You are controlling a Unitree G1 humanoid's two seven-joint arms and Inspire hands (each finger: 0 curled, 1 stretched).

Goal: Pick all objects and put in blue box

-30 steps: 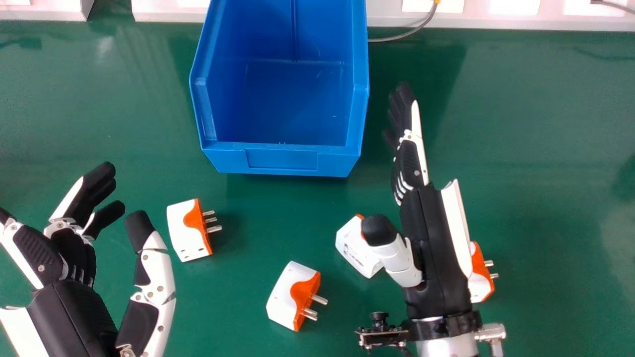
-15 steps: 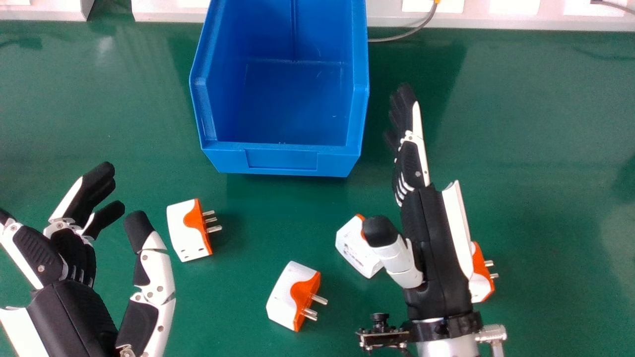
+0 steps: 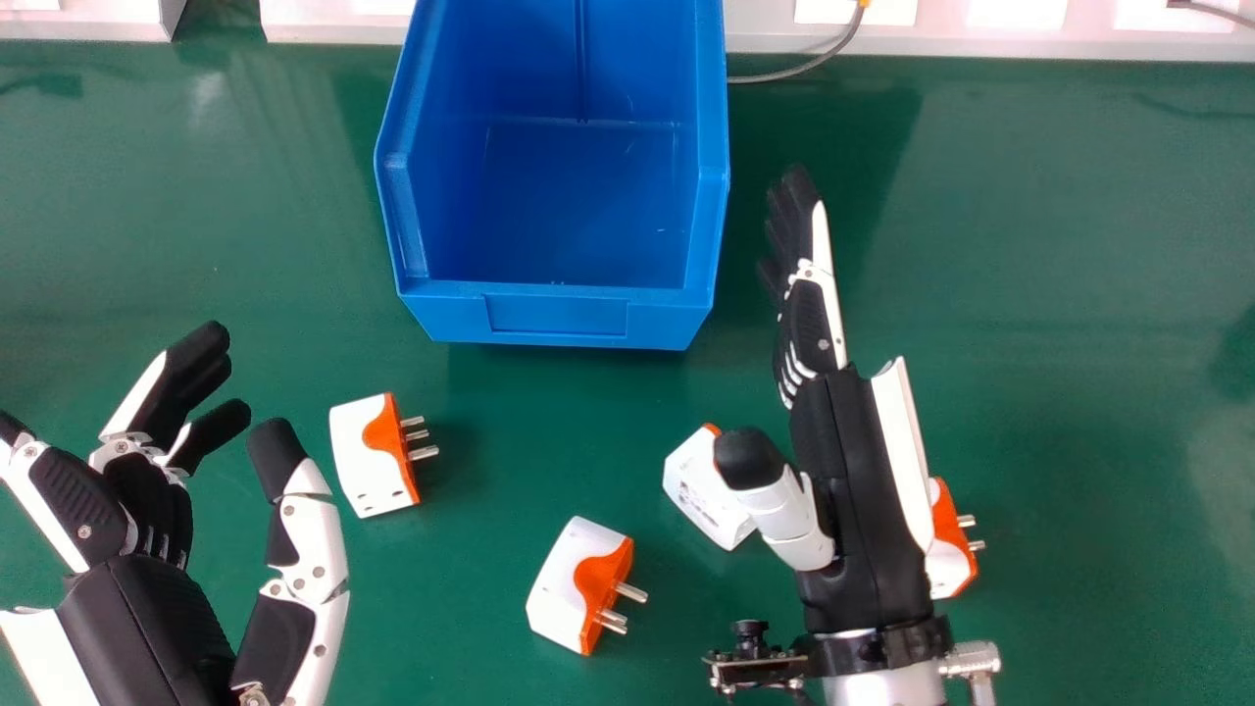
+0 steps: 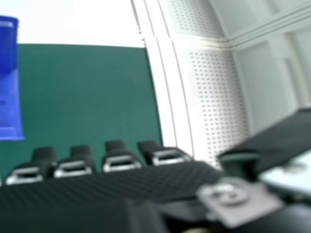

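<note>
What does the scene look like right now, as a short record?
box: blue box, beyond the plugs
fully visible: leftmost plug, centre plug
partly behind right hand: third plug from left, rightmost plug
boxed: none of these four
left hand: open, holding nothing
right hand: open, holding nothing
surface: green table

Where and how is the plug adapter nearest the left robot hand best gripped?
Probably take the adapter by its white body, coming from the left with the left robot hand: its metal prongs point right, leaving its broad left end unobstructed.
</note>
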